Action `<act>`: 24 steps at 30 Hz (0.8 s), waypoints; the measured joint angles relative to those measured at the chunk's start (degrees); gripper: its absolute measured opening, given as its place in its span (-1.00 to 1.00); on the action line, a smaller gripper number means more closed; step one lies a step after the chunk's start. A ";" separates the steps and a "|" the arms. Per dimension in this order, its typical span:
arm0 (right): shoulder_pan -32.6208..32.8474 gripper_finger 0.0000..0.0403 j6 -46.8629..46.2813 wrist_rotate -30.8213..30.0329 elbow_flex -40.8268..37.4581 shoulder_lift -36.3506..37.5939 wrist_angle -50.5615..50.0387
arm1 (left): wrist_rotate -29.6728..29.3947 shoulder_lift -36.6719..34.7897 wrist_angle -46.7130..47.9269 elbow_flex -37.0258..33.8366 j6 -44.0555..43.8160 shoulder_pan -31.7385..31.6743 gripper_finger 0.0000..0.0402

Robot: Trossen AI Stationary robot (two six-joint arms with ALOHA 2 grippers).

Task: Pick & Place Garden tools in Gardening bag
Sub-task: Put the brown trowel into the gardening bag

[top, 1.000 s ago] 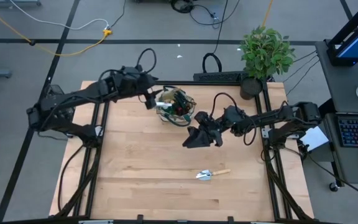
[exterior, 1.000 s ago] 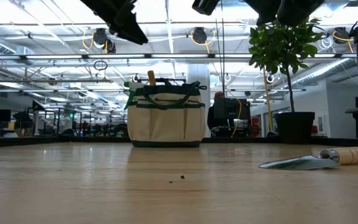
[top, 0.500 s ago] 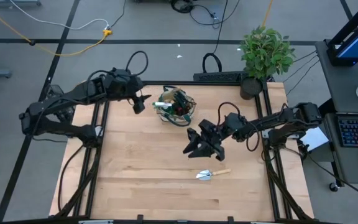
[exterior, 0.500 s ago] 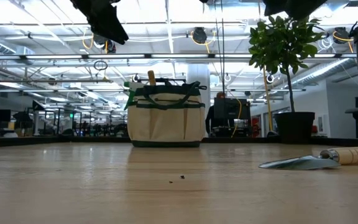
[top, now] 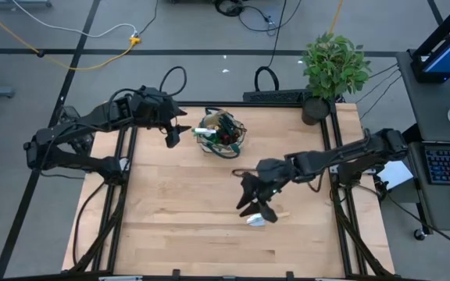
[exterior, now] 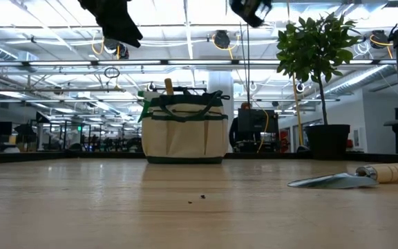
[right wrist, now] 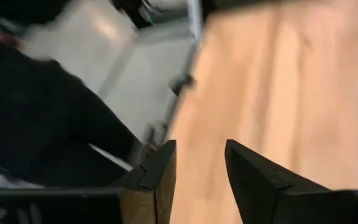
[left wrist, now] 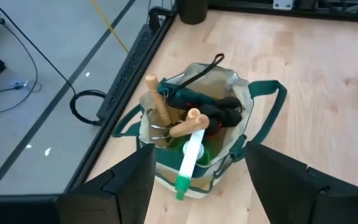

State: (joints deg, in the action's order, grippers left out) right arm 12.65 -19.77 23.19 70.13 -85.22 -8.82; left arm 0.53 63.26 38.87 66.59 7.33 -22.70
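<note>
Wooden desk (top: pixel 170 211): gardening bag (top: pixel 222 134) upright near back edge. Left gripper (top: pixel 171 134) beside bag, fingers apart, empty. Right gripper (top: pixel 258 209) over trowel (top: pixel 266 218), fingers apart.

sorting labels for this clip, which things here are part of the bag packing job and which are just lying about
Part of the job:
gardening bag with tools already in it
trowel on the table
right gripper, open above the trowel
left gripper, open beside the bag

Just lying about:
potted plant
keyboard
</note>
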 joint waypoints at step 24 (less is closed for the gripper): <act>9.99 -0.35 -3.21 -11.56 1.22 -0.03 -35.11 | 0.99 0.00 0.62 0.00 0.03 0.28 0.27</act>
State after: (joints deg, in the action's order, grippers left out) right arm 22.64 -22.98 11.63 71.35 -85.25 -43.93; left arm 1.52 63.26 39.49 66.59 7.36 -22.41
